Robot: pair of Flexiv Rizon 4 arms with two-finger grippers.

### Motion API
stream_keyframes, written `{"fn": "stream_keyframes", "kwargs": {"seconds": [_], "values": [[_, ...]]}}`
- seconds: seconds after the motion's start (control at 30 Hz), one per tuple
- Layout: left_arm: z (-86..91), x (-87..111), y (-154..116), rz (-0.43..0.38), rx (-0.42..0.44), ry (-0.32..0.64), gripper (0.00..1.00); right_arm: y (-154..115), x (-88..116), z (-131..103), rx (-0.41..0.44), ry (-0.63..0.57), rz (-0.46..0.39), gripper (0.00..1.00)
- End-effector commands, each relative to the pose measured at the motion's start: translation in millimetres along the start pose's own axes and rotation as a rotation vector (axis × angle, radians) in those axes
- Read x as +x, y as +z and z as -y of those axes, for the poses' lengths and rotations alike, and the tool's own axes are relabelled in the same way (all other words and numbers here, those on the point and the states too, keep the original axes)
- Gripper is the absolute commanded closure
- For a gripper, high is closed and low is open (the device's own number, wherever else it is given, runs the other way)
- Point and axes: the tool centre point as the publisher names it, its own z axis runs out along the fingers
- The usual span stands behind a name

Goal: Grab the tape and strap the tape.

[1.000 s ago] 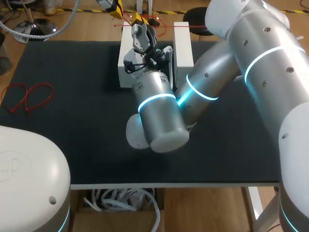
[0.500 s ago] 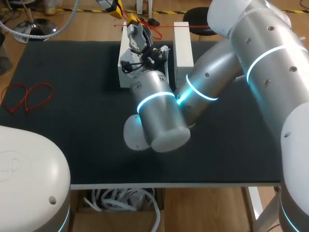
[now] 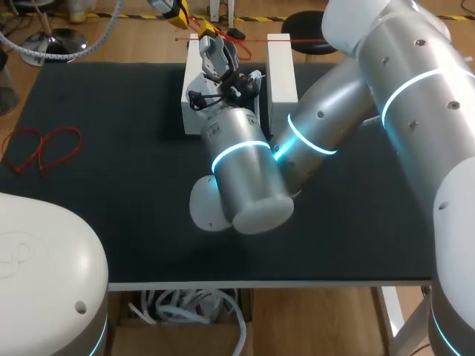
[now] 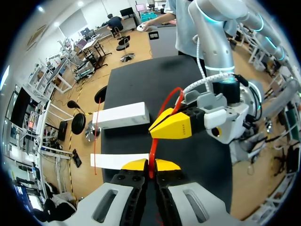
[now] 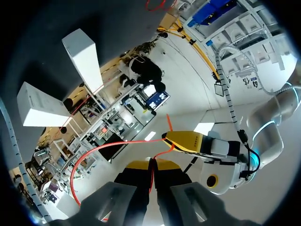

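A red strap (image 4: 152,151) runs between both grippers above the table's far edge. My left gripper (image 4: 150,165) is shut on one end of it. Just ahead, my right gripper (image 4: 170,126) pinches the strap where it curls into a loop (image 4: 173,95). In the right wrist view my right gripper (image 5: 151,165) is shut on the strap, whose loop (image 5: 83,159) arcs off to one side, with the left gripper (image 5: 187,139) close ahead. In the head view the right gripper (image 3: 208,32) and left gripper (image 3: 177,13) meet above two white blocks.
Two white blocks (image 3: 191,104) (image 3: 282,74) stand side by side at the far middle of the black table, with a thin red line (image 3: 297,41) stretched across them. Spare red straps (image 3: 44,148) lie at the left. The right arm's elbow (image 3: 245,185) hangs over the table's middle.
The right gripper has shifted slightly left and toward the far edge, then settled. The left gripper has stayed where it was. Both stay shut on the strap.
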Motion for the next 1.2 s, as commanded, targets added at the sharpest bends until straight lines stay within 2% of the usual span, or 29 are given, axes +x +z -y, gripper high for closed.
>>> {"fn": "stream_keyframes", "kwargs": {"seconds": [0.03,0.43,0.83,1.0,1.03,1.07,1.1,1.17,1.2], "values": [[1.1,-0.7,0,-0.003,-0.003,0.0,1.0,-2,0,7,-0.034,-0.008,-0.011,1.0],[1.1,-0.7,0,-0.003,-0.003,0.0,1.0,10,-5,-1,-0.074,-0.005,-0.001,1.0],[1.1,-0.7,0,-0.003,-0.003,0.0,1.0,1,-3,-3,-0.096,0.001,-0.007,1.0],[1.1,-0.7,0,-0.003,-0.003,0.0,1.0,-1,-1,-1,-0.079,0.033,-0.019,1.0],[1.1,-0.7,0,-0.003,-0.003,0.0,1.0,-1,-1,0,-0.074,0.038,-0.017,0.82],[1.1,-0.7,0,-0.003,-0.003,0.0,1.0,-2,-1,0,-0.066,0.048,-0.017,0.69],[1.1,-0.7,0,-0.003,-0.003,0.0,1.0,-2,-2,2,-0.06,0.056,-0.017,0.59],[1.1,-0.7,0,-0.003,-0.003,0.0,1.0,-2,-2,3,-0.051,0.065,-0.015,0.53],[1.1,-0.7,0,-0.003,-0.003,0.0,1.0,-2,-2,4,-0.046,0.069,-0.014,0.38]]}}
